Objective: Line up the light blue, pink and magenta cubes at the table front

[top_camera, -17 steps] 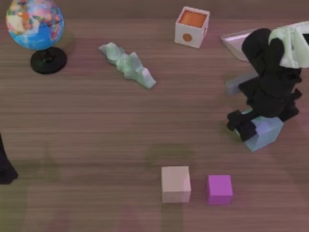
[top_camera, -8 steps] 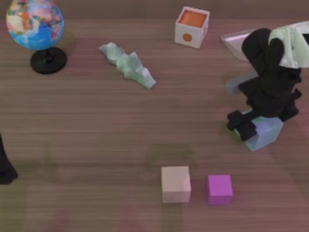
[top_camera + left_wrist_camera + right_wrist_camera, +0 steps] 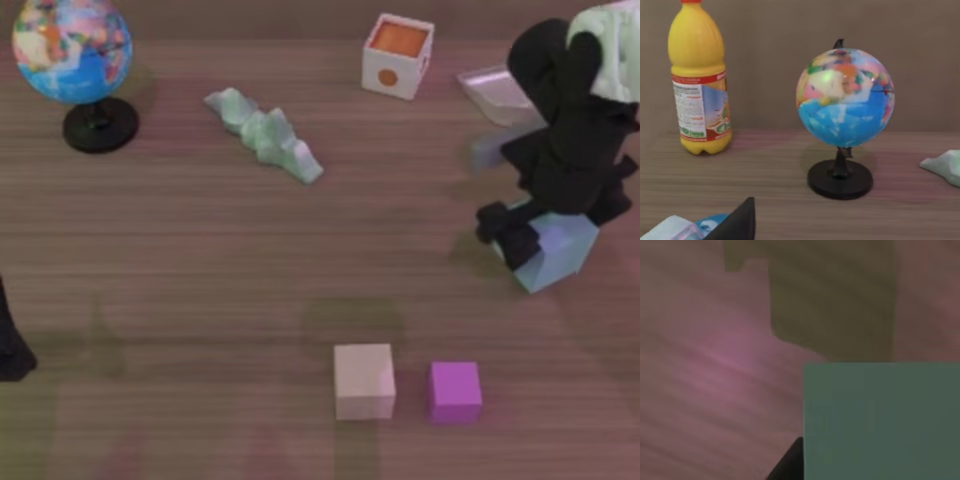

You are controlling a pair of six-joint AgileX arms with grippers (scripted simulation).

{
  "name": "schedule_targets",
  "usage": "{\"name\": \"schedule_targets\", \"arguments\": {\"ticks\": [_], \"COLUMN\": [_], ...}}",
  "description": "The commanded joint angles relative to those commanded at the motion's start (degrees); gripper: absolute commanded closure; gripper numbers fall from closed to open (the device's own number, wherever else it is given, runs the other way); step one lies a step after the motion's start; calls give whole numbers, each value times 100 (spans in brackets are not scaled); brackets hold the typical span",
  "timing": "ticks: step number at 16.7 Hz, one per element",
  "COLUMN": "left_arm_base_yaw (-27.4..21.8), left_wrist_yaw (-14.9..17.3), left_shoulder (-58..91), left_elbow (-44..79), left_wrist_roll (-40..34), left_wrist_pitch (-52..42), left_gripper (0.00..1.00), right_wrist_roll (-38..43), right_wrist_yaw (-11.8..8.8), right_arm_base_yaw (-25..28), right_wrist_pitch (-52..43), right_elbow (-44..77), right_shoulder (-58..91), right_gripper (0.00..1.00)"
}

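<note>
Light blue cube sits at the table's right, clamped in the right gripper — jaws closed on its sides. Pink cube and magenta cube stand side by side, near front. Left gripper — jaws unclear — parked far left.

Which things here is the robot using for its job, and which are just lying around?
For the job:
light blue cube, in the right claw
pink cube
magenta cube

Just lying about:
globe
yellow bottle
white box
crumpled green thing
</note>
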Motion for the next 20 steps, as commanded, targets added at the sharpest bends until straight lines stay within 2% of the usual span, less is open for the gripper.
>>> {"name": "schedule_targets", "arguments": {"ticks": [3,8,11,15,20], "left_arm_base_yaw": [0,0,0,0,0], "left_wrist_yaw": [0,0,0,0,0], "left_shoulder": [0,0,0,0,0], "left_elbow": [0,0,0,0,0], "left_wrist_roll": [0,0,0,0,0], "left_wrist_pitch": [0,0,0,0,0], "left_gripper": [0,0,0,0,0], "right_wrist_roll": [-9,11,372,1679,4293], "right_wrist_yaw": [1,0,6,23,33], "right_arm_base_yaw": [19,0,281,1102,2482], "right_wrist_pitch": [-455,-476,-606,-979,-1576], "right_elbow": [289,306,587,1346,2461], "right_shoulder": [-199,-197,-25,425,1076], "right_gripper": [100,100,100,100,100]}}
